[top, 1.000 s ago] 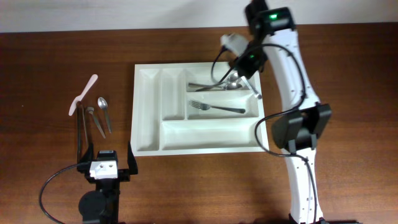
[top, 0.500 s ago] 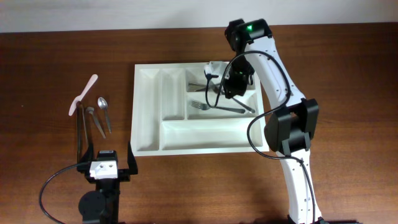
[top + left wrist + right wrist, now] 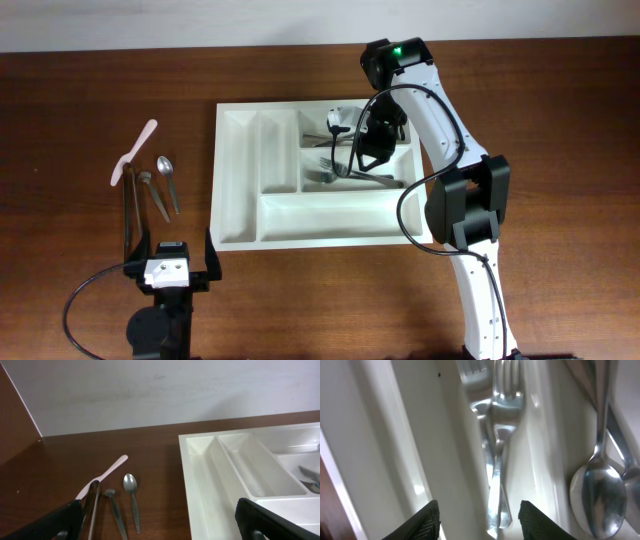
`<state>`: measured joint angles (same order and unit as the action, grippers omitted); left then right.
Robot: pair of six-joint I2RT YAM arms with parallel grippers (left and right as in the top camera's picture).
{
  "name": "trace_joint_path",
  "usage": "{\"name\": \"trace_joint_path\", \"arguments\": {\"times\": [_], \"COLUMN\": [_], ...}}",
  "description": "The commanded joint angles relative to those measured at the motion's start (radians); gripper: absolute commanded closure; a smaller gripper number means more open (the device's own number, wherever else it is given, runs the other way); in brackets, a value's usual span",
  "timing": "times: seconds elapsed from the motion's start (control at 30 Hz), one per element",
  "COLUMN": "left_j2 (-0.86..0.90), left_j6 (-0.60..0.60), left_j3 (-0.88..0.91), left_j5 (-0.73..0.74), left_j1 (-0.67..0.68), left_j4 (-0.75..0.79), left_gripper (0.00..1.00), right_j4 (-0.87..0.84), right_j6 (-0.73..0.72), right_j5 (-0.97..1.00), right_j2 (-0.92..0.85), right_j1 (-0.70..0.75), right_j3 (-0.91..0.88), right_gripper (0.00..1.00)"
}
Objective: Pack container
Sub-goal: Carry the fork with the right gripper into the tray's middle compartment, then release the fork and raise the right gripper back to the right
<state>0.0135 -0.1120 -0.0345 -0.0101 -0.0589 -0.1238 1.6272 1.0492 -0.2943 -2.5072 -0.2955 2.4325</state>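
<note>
Though half hidden overhead, plain from the right wrist: fork (image 3: pixel 498 460) lengthwise in a slot of the tray (image 3: pixel 432 435), tines away from gaping right end effector (image 3: pixel 482 522).

Robot lab, wooden table (image 3: pixel 60 100), plain wall (image 3: pixel 150 395)

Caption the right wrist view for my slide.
Open right gripper over a fork in the white tray, spoon beside it.
</note>
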Motion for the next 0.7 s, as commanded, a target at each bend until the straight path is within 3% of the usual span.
{"name": "trace_joint_path", "arguments": {"times": [0.0,0.17,0.27,0.37,0.43,0.47,0.67], "left_j2": [-0.008,-0.008,-0.008,-0.008,-0.008,-0.008,-0.008], "left_j6": [-0.002,-0.002,-0.002,-0.002,-0.002,-0.002,-0.002], "left_j3": [0.007,0.007,0.007,0.007,0.007,0.007,0.007], "left_j5": [0.011,0.011,0.011,0.011,0.011,0.011,0.011], "left_j1": [0.004,0.004,0.004,0.004,0.004,0.004,0.004], "left_j4": [0.003,0.003,0.003,0.003,0.003,0.003,0.003], "left_gripper": [0.01,0.01,0.01,0.01,0.01,0.01,0.01], "right_j4": [-0.003,-0.031,-0.059,-0.119,-0.18,-0.216,-0.326], "right_j6": [0.003,-0.127,-0.212,-0.34,-0.448,-0.512,-0.89], "right_j5": [-0.037,-0.034,0.004,0.105,0.179,0.222,0.385], "right_j2": [0.001,0.001,0.001,0.001,0.001,0.001,0.0], "right_j1": [-0.001,0.01,0.031,0.071,0.108,0.133,0.286], "right_j3": [0.002,0.103,0.207,0.303,0.333,0.341,0.338], "right_gripper": [0.49,0.48,0.41,0.25,0.07,0.02,0.01]}}
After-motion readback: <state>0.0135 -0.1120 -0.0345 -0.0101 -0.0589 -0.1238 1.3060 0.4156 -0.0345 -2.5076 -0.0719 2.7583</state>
